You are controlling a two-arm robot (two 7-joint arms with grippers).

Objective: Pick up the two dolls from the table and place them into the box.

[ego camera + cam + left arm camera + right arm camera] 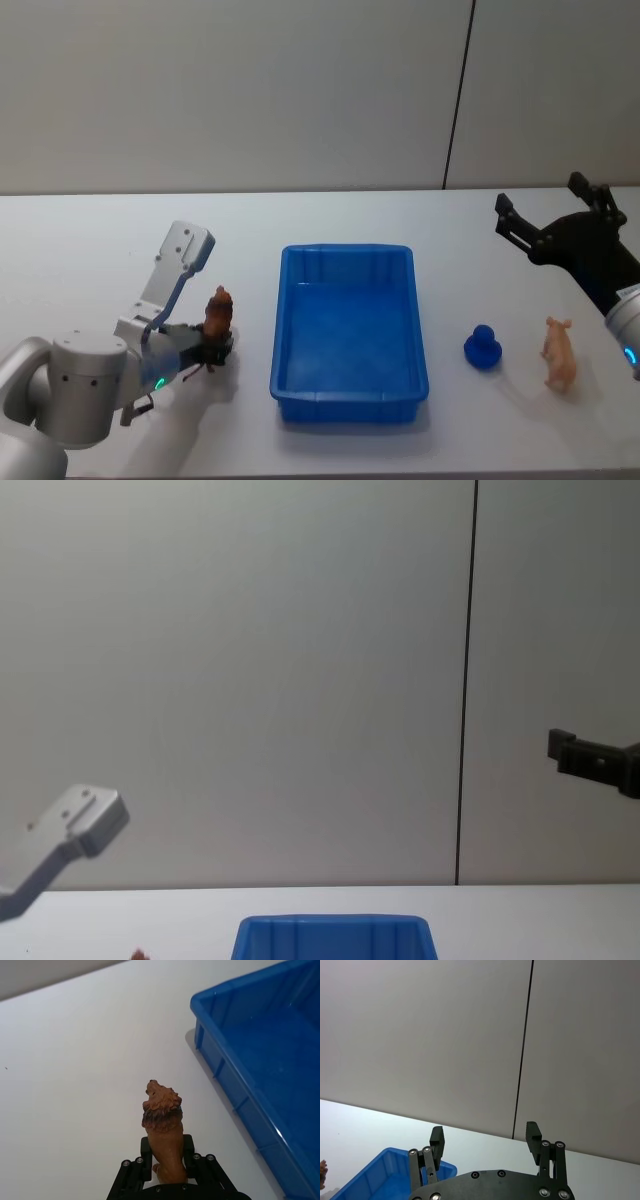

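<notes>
Looking at your left side, you find the left gripper (167, 1149) low over the bench (100, 250), just beside the left wall of the box (348, 408), with its fingers clamped on the lower body of a brown lion doll (162, 1122). I judge the grip is taken low so that the mane and head stay free and the doll can be carried over the thick rim without turning. The lion's long axis stands about upright in the head view, head on top, muzzle lifted and turned away from the wrist camera; whether its base touches the bench I cannot tell. The inside of the box holds no doll yet. On the other side of the box, a rounded blue toy (483, 348) sits on the bench near the right wall, with no clear long axis, and a pink pig figure (559, 353) stands just beyond it, its body lying roughly along the box's long side. The right gripper (485, 1133) hangs high above them with its fingers wide apart, probably waiting for its turn.
</notes>
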